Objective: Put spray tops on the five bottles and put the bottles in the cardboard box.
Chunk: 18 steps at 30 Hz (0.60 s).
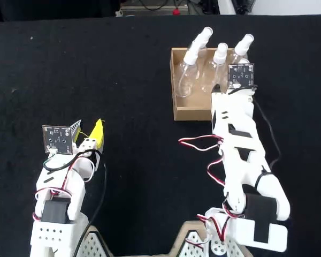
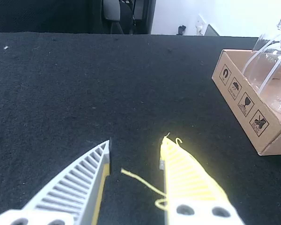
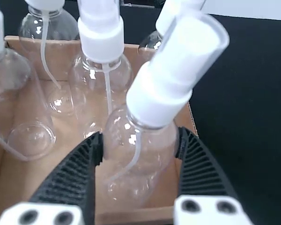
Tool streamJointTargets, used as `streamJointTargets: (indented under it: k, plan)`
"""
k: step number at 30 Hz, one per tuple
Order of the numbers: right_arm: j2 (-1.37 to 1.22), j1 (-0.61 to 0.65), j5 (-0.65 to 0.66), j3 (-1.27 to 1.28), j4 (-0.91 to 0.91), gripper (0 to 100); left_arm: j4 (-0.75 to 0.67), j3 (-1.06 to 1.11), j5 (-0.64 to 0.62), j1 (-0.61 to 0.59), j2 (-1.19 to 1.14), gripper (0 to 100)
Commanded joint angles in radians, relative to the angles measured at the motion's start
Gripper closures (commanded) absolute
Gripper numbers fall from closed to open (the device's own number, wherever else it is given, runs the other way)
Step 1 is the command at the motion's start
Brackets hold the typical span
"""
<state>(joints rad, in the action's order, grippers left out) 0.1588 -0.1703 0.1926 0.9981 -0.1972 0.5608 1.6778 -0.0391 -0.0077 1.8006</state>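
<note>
The cardboard box (image 1: 186, 112) stands at the back right of the black table, with several clear bottles (image 1: 188, 75) in it, each topped by a white spray head. My right gripper (image 3: 139, 140) hangs over the box's near wall, its black fingers (image 3: 79, 173) shut on a tilted clear bottle (image 3: 145, 159) with a white spray top (image 3: 178, 79). That bottle's base is inside the box (image 3: 18, 183), beside other capped bottles (image 3: 100, 70). My left gripper (image 2: 136, 145) stands open over bare table at the front left (image 1: 90, 124), holding nothing, far from the box (image 2: 253, 117).
The right arm (image 1: 238, 139) stretches from the front edge to the box. A loose yellow thread (image 2: 140, 182) hangs between the left fingers. Black cloth covers the table (image 1: 123, 64). Room clutter lies past the far edge.
</note>
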Motion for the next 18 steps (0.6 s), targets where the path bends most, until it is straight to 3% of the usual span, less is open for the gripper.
streamJointTargets:
  k: [1,18]
  plan:
    - [0.001,-0.012,0.002,-0.048,-0.02,85.7,-0.002,0.022,-0.003,0.002,-0.005,83]
    - [0.001,0.0,0.006,-0.044,-0.02,85.6,-0.002,0.022,-0.003,0.002,-0.005,83]
